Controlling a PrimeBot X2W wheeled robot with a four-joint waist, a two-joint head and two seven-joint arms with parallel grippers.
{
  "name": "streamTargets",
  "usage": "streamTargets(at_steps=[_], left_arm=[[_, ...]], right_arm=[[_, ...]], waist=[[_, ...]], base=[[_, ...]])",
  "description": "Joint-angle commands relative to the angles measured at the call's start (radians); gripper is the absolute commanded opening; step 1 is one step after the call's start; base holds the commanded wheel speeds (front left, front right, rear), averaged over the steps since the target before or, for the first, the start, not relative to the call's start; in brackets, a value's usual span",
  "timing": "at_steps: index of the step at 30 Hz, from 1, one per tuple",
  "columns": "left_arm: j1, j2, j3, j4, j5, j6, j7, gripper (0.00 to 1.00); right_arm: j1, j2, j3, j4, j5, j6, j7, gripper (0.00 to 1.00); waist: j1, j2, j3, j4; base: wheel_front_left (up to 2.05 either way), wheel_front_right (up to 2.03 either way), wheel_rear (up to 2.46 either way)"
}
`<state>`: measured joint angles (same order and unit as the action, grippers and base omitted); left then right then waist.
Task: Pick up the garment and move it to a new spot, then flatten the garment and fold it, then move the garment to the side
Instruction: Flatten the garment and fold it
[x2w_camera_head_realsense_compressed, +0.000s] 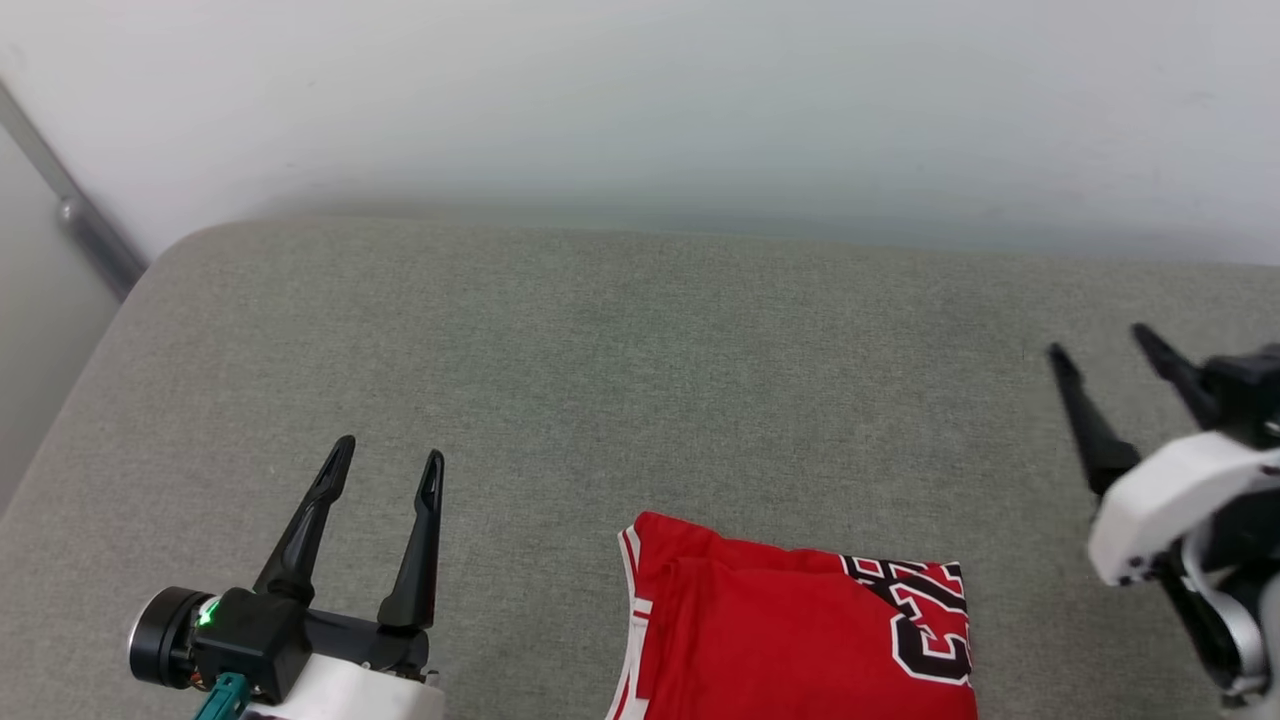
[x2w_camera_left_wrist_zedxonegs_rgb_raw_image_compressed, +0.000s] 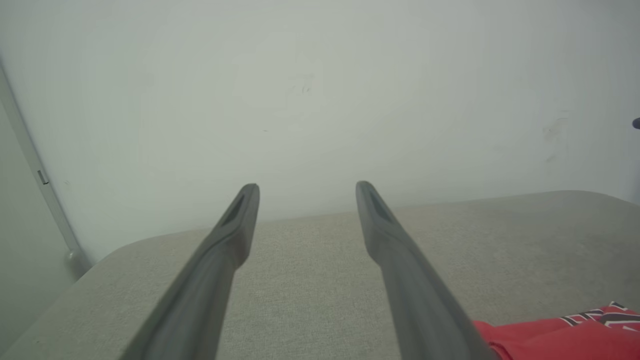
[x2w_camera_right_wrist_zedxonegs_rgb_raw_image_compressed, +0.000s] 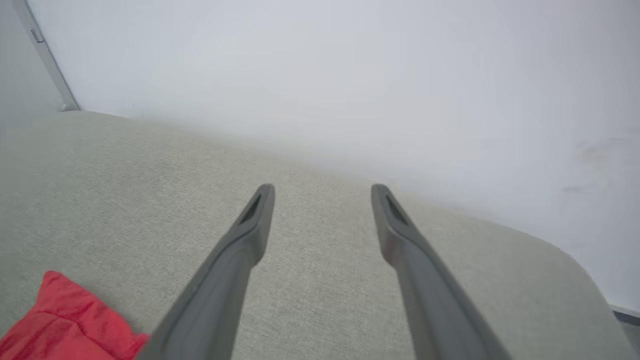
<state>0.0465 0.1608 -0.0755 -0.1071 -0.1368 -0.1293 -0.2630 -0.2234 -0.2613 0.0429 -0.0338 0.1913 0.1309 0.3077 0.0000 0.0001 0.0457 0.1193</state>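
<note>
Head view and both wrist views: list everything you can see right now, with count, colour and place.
jersey: one, red with white trim and black lettering, folded, lying on the cushion at the near edge, right of centre
cushion: one, grey-green fabric, spreading across the work area with rounded far corners
wall: one, pale white, behind the cushion
rail: one, grey metal, slanting down the far left beside the cushion
left end effector: one, dark fingers, open, lower left, apart from the jersey, holding nothing
right end effector: one, dark fingers on a white wrist, open, right edge, apart from the jersey, holding nothing
</note>
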Motion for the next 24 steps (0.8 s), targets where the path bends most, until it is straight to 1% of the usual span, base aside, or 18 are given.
streamTargets(at_steps=[1, 3, 5, 7, 11, 14, 18, 24], left_arm=[[0.001, -0.001, 0.004, -0.005, -0.006, -0.001, -0.002, 1.0], [0.003, -0.003, 0.004, -0.006, -0.006, -0.001, -0.002, 1.0], [0.005, -0.005, 0.003, -0.008, -0.007, -0.001, -0.002, 1.0], [0.006, -0.007, 0.001, -0.01, -0.008, -0.001, -0.002, 1.0], [0.012, -0.01, 0.007, -0.012, -0.017, -0.001, -0.002, 1.0], [0.02, -0.012, 0.013, -0.015, -0.02, -0.001, -0.002, 1.0], [0.026, -0.014, 0.015, -0.018, -0.017, -0.001, -0.002, 1.0], [0.023, -0.021, 0.0, -0.017, -0.013, -0.001, -0.002, 1.0]], right_arm=[[0.032, -0.011, -0.023, -0.017, -0.012, 0.0, -0.034, 1.0], [0.065, -0.013, -0.068, -0.044, -0.024, 0.0, -0.091, 1.0], [0.108, 0.015, -0.13, -0.07, -0.019, 0.0, -0.15, 1.0], [0.156, 0.047, -0.17, -0.095, -0.014, 0.0, -0.208, 1.0], [0.238, 0.097, -0.198, -0.141, -0.013, 0.0, -0.323, 1.0], [0.281, 0.131, -0.196, -0.16, -0.015, 0.0, -0.384, 1.0], [0.319, 0.157, -0.18, -0.163, -0.027, 0.0, -0.42, 1.0], [0.335, 0.169, -0.176, -0.155, -0.055, 0.0, -0.427, 1.0]], waist=[[0.0, -0.0001, 0.001, -0.005], [0.0, -0.0001, 0.003, -0.008], [0.0, -0.0001, 0.004, -0.011], [0.0, -0.0001, 0.007, -0.011], [0.0, -0.0001, 0.013, -0.017], [0.0, -0.0001, 0.017, -0.022], [0.0, -0.0001, 0.017, -0.026], [0.0, -0.0001, 0.019, -0.023]], base=[[0.0, 0.0, 0.0], [0.0, 0.0, 0.0], [0.0, 0.0, 0.0], [0.0, 0.0, 0.0], [0.0, 0.0, 0.0], [0.0, 0.0, 0.0], [0.0, 0.0, 0.0], [0.0, 0.0, 0.0]])
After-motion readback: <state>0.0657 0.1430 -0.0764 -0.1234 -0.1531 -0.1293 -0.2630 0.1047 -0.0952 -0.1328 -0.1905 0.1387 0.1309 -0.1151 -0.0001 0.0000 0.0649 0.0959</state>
